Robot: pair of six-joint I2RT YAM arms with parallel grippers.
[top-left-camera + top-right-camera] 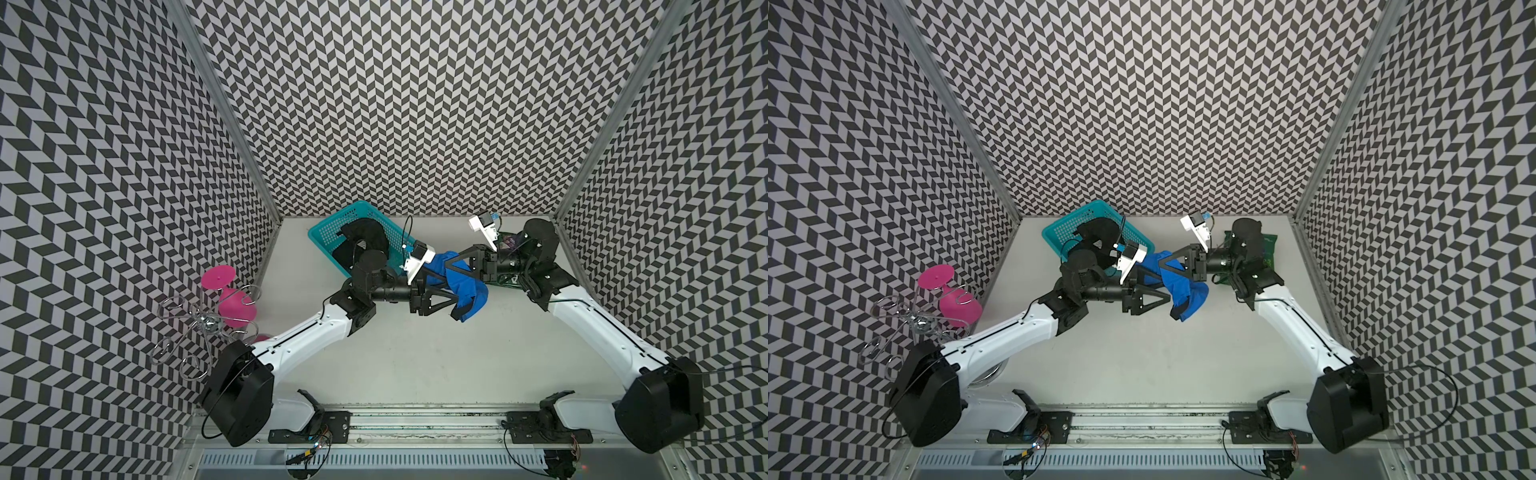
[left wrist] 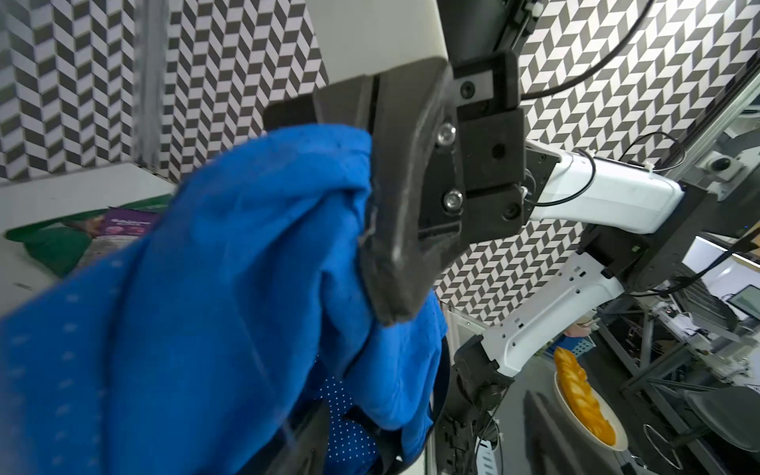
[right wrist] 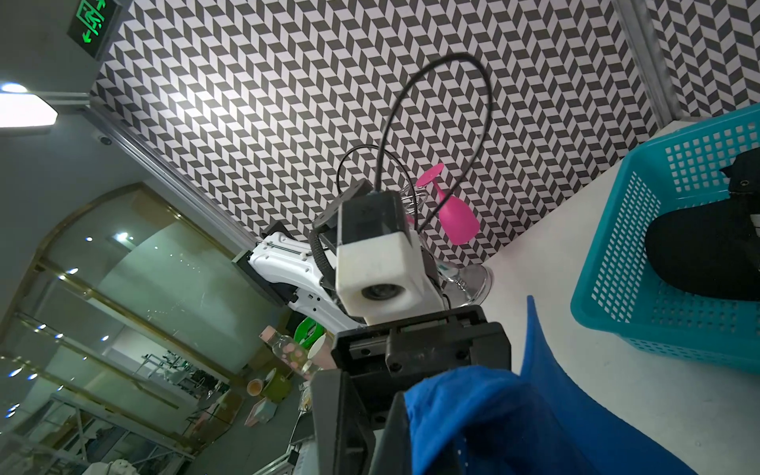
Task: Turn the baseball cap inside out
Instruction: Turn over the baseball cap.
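Note:
The blue baseball cap (image 1: 463, 284) (image 1: 1185, 289) hangs crumpled in the air between my two grippers, above the back middle of the table. My right gripper (image 1: 451, 259) reaches in from the right and is shut on a fold of its fabric. In the left wrist view its dark fingers (image 2: 395, 230) pinch the cloth (image 2: 226, 288). My left gripper (image 1: 455, 293) comes from the left, its fingers apart and pushed into the cap, where cloth drapes over the tips. The dotted lining (image 2: 349, 427) shows low in that view. The right wrist view has blue cloth (image 3: 493, 415) at its bottom edge.
A teal basket (image 1: 328, 237) (image 3: 617, 267) holding a black cap (image 1: 365, 239) stands at the back, behind the left arm. A pink goblet (image 1: 232, 299) hangs on a wire rack (image 1: 191, 328) at the left wall. A green packet (image 1: 1268, 241) lies under the right arm.

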